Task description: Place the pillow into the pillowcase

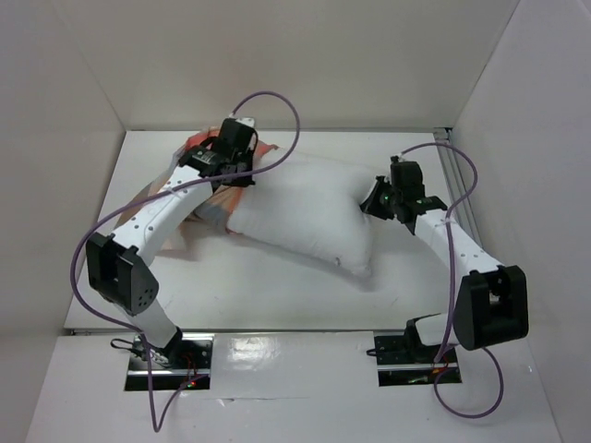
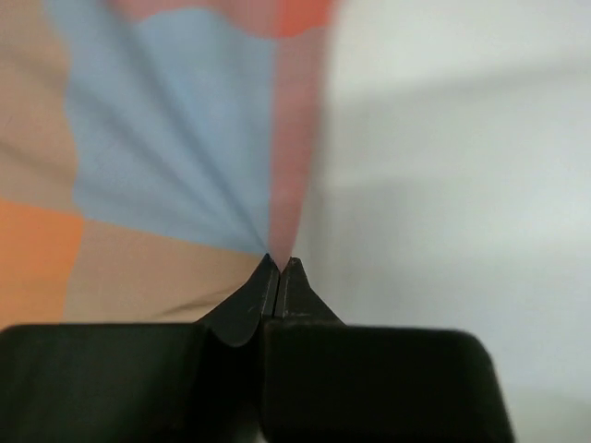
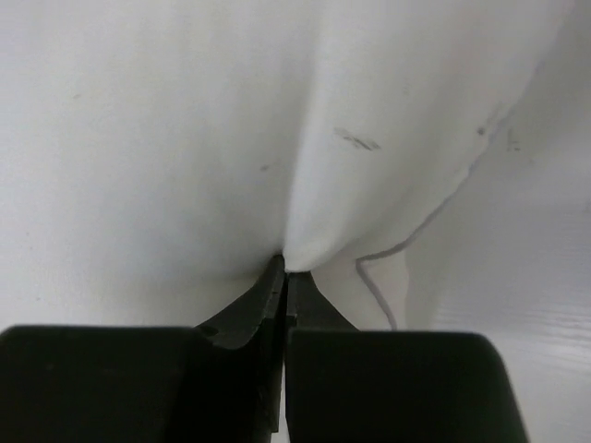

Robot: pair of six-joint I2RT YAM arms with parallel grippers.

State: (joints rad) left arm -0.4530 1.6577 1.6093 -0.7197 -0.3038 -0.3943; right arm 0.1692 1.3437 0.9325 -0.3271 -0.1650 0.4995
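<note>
The plump white pillow [image 1: 305, 208] lies slantwise in the middle of the table. Its left end meets the checked pillowcase [image 1: 211, 210], which lies crumpled under my left arm. My left gripper [image 1: 243, 178] is at that junction. In the left wrist view it [image 2: 280, 265] is shut on a pinched fold of the orange, blue and cream pillowcase [image 2: 166, 138], with the white pillow [image 2: 443, 138] right beside it. My right gripper [image 1: 371, 203] is at the pillow's right end. There it [image 3: 286, 266] is shut on a gathered tuck of the pillow [image 3: 185, 120].
White walls close in the table at the back and on both sides. A metal rail [image 1: 459, 189] runs along the right wall. Purple cables [image 1: 277, 97] loop above both arms. The arm bases [image 1: 166, 355] sit at the near edge.
</note>
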